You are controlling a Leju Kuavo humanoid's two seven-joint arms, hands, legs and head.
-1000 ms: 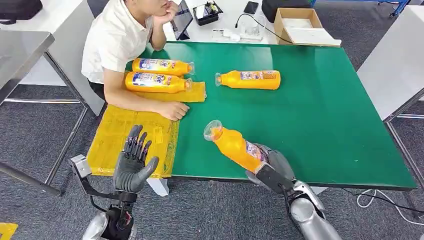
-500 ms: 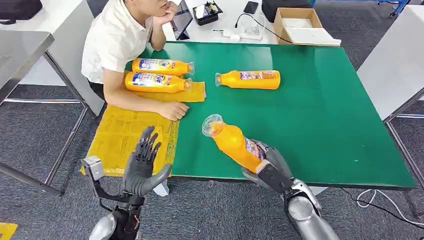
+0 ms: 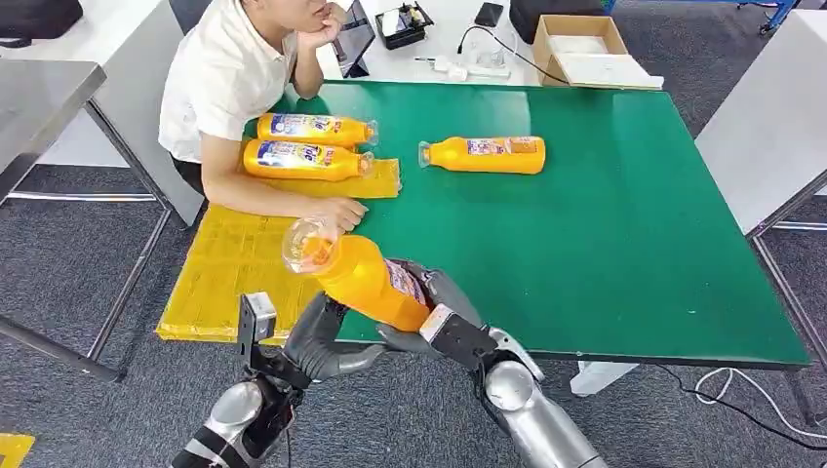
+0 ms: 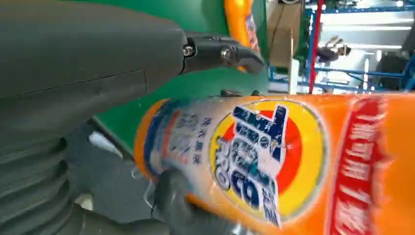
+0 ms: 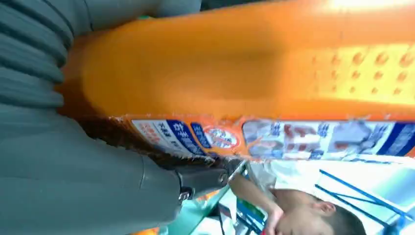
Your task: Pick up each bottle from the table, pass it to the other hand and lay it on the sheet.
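Observation:
My right hand (image 3: 441, 314) grips the base end of an orange bottle (image 3: 366, 283) and holds it tilted in the air over the table's front edge, cap end toward the yellow sheet (image 3: 229, 263). My left hand (image 3: 327, 346) reaches under that bottle from the left. In the left wrist view its fingers (image 4: 178, 196) touch the bottle (image 4: 274, 161), while the thumb (image 4: 218, 51) stands apart from it. The right wrist view has the bottle (image 5: 244, 73) against my right hand (image 5: 73, 181). Two bottles (image 3: 312, 129) (image 3: 302, 159) lie on the sheet's far part. A third bottle (image 3: 485, 154) lies on the green table (image 3: 605, 224).
A person in a white shirt sits at the table's far left corner, with a forearm and hand (image 3: 336, 213) resting on the sheet just beyond the held bottle. A cardboard box (image 3: 580, 44) and small items stand behind the table. A white table (image 3: 770, 117) is at the right.
My right hand has carried the bottle leftward, from the front middle of the table to the sheet's edge. My left hand has turned and come in under the bottle.

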